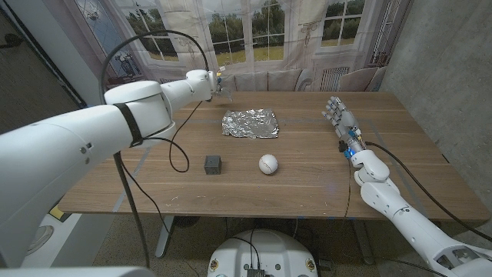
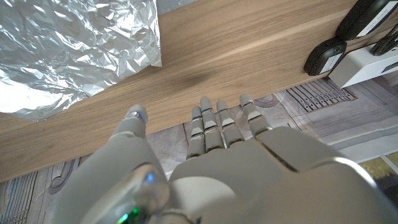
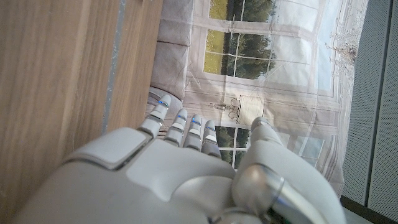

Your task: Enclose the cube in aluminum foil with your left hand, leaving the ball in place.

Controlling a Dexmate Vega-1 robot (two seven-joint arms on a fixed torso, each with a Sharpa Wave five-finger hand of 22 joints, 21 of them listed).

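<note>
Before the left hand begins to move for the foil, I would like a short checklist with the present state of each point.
1. Left hand holds nothing, fingers apart: ok.
2. Foil lies spread on the table, nothing on it: ok.
3. Cube stands free, apart from the foil: ok.
4. Ball lies beside the cube with a gap between them: ok, but keep away from it.
5. Right hand waits at the right side, far from the foil and cube: ok.
6. Whether the foil's edge is lifted enough to pinch: cannot tell.
</note>
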